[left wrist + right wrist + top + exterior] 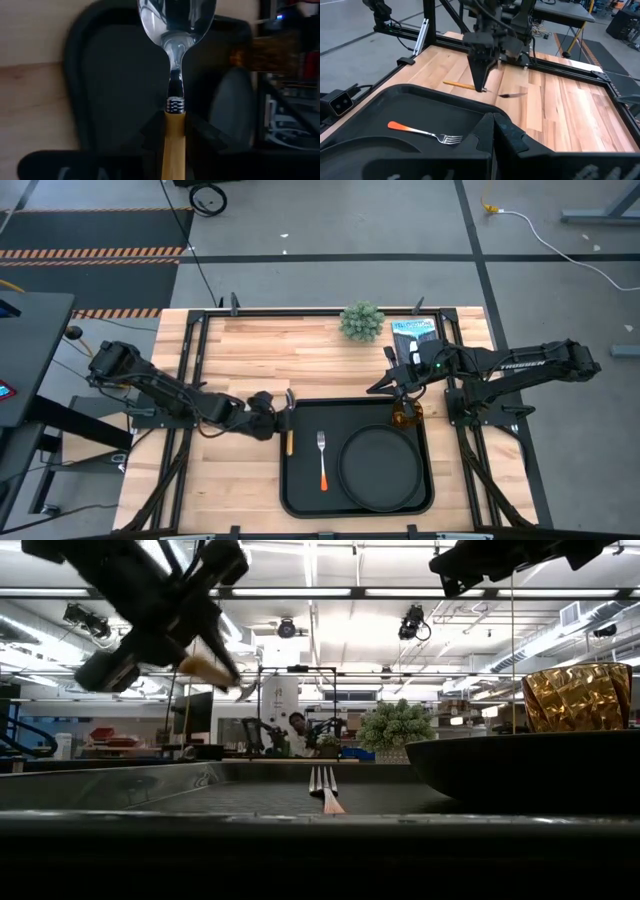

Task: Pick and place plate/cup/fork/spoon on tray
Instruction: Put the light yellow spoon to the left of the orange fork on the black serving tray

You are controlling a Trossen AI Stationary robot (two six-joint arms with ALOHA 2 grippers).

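The black tray (300, 480) lies at the table's near middle. On it are the black plate (380, 468), the fork (322, 460) with its orange handle, and the amber cup (406, 416) at the far right corner. My left gripper (286, 420) is shut on the spoon (465, 86), held in the air at the tray's left edge. The spoon's silver bowl (175, 20) shows over the tray in the left wrist view. My right gripper (494, 131) is shut and empty, above the tray's far right part, near the cup. My left gripper pinches the spoon's yellow-orange handle (175, 131) between its two fingers, just behind the ribbed metal collar at the bowl end. The fingers slant down from the table's left and lie across the spoon. The spoon hangs about level, clear of table and tray (205, 668).
A small green plant (362, 321) stands and a blue-covered book lies flat near the table's far edge. Bare wood lies left and far of the tray. A black frame rail (300, 311) runs round the table. A person (297, 730) is far off in the room.
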